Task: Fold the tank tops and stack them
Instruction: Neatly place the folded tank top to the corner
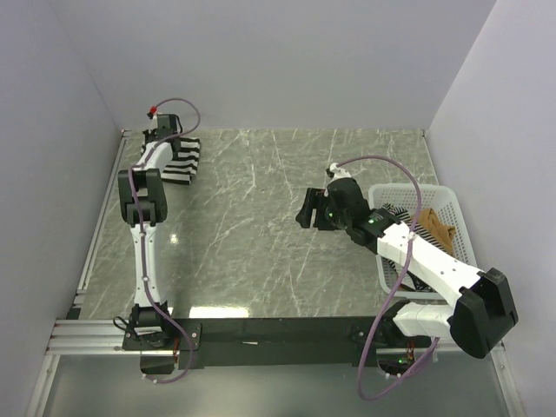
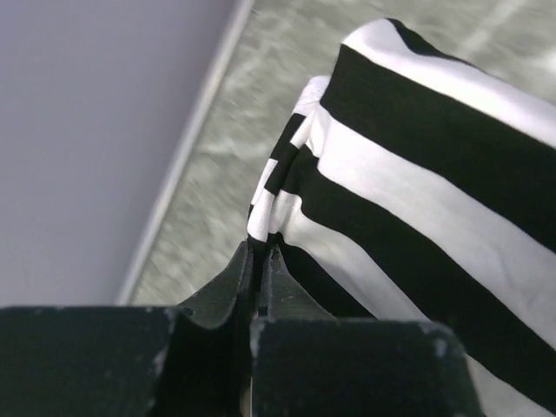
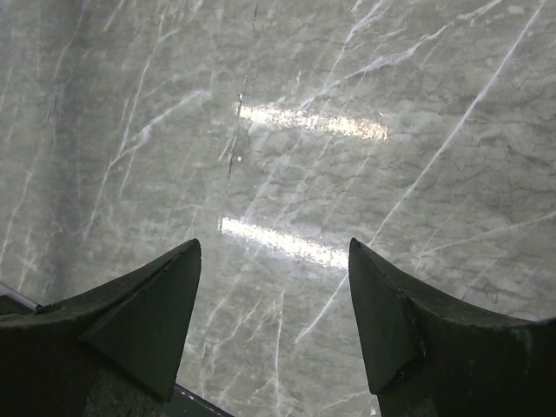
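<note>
The wide-striped black-and-white tank top (image 1: pixel 181 158) lies folded at the far left of the table, near the back wall. My left gripper (image 1: pixel 167 137) is over its far edge, shut on a corner of the fabric (image 2: pixel 287 187); the jaws (image 2: pixel 261 261) pinch the cloth's edge. My right gripper (image 1: pixel 306 211) hangs open and empty over the bare marble near the table's middle, with only table (image 3: pixel 278 174) between its fingertips. The thin-striped tank top (image 1: pixel 401 214) and the tan-brown tank top (image 1: pixel 437 229) lie crumpled in the basket.
A white lattice basket (image 1: pixel 452 204) stands at the right edge of the table, partly under my right arm. Grey walls close in the table at left, back and right. A metal rail (image 1: pixel 95 252) runs along the left edge.
</note>
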`<state>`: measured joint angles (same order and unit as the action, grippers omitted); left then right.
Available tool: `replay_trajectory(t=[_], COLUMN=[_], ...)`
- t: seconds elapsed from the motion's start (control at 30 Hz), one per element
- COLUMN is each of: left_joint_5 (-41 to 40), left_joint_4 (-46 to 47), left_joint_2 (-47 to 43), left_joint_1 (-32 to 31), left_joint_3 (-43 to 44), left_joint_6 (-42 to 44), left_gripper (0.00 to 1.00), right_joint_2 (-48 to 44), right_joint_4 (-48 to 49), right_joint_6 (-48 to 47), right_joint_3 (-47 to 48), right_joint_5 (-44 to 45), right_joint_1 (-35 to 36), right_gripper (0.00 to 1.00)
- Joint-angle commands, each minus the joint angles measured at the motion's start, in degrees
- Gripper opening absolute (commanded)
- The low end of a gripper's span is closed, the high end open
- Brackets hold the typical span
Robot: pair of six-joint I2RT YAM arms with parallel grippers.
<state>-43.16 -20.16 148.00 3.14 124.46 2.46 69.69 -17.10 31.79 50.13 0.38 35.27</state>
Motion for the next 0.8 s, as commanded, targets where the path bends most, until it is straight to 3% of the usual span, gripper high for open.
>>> replay_trajectory(t=[0.0, 0.1, 0.13, 0.27, 0.47, 0.6, 0.77], left_joint_5=[-4.04, -4.56, -5.18, -4.57, 0.61, 0.79, 6.94], left_joint_4=[6.18, 9.87, 12.75, 14.71, 11.11, 8.93, 5.49], left_joint_2=[0.97, 0.27, -0.08, -0.79, -1.92, -5.96, -16.85], left_joint_1=[1.87, 2.66, 2.75, 2.93, 3.37, 3.11, 0.3], left_joint_3=[2.98, 1.84, 1.4, 2.88, 6.68, 4.21, 1.14], left_joint_6=[5.45, 5.8, 6.93, 6.07, 1.41, -2.02, -11.68], left_gripper=[0.01, 0.07, 0.15, 0.29, 0.51, 0.53, 0.56], right_joint_2=[-0.52, 0.09, 0.44, 1.67, 3.35, 2.65, 0.62], right_joint_4=[1.46, 1.37, 1.54, 1.98, 1.28, 0.06, -2.93], right_joint_6=[-1.2, -1.99, -2.26, -2.79, -3.58, -3.4, -1.65], right_joint_3=[1.63, 2.34, 2.43, 2.96, 4.8, 5.5, 6.56], right_joint_5=[-0.21, -0.29, -0.21, 0.58, 1.73, 2.87, 5.41], right_joint_1=[0.07, -0.02, -0.02, -0.11, -0.37, -0.55, -2.91], right_gripper=[0.75, 0.75, 0.75, 0.76, 0.76, 0.79, 0.81])
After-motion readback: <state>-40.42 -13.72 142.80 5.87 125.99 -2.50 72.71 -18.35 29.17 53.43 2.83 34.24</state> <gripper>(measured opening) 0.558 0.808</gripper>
